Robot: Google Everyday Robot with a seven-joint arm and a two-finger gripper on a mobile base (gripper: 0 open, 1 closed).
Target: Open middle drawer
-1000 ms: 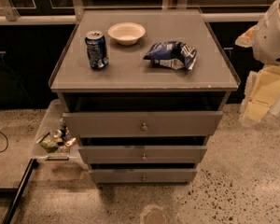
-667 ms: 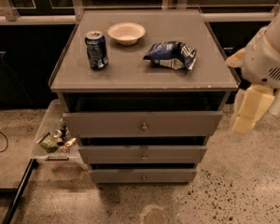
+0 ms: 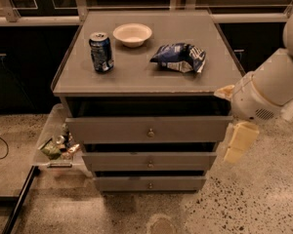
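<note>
The middle drawer (image 3: 149,161) is the second grey front of the cabinet (image 3: 136,77), with a small round metal knob (image 3: 150,164) at its centre. A dark gap shows above its front. The taller top drawer (image 3: 149,129) is above it and the narrower lowest drawer (image 3: 149,183) is below. My gripper (image 3: 238,141) hangs pale and yellowish from the white arm (image 3: 266,89), just right of the cabinet's right edge, level with the top and middle drawers. It touches no knob.
On the cabinet top stand a blue soda can (image 3: 101,51), a white bowl (image 3: 132,34) and a blue chip bag (image 3: 179,57). A clear bin with trash (image 3: 56,145) sits on the floor at the cabinet's left. The speckled floor (image 3: 244,199) lies in front.
The arm and gripper have moved left and down, from beside the cabinet's top right corner to close against its right side at drawer height. The drawers have not moved.
</note>
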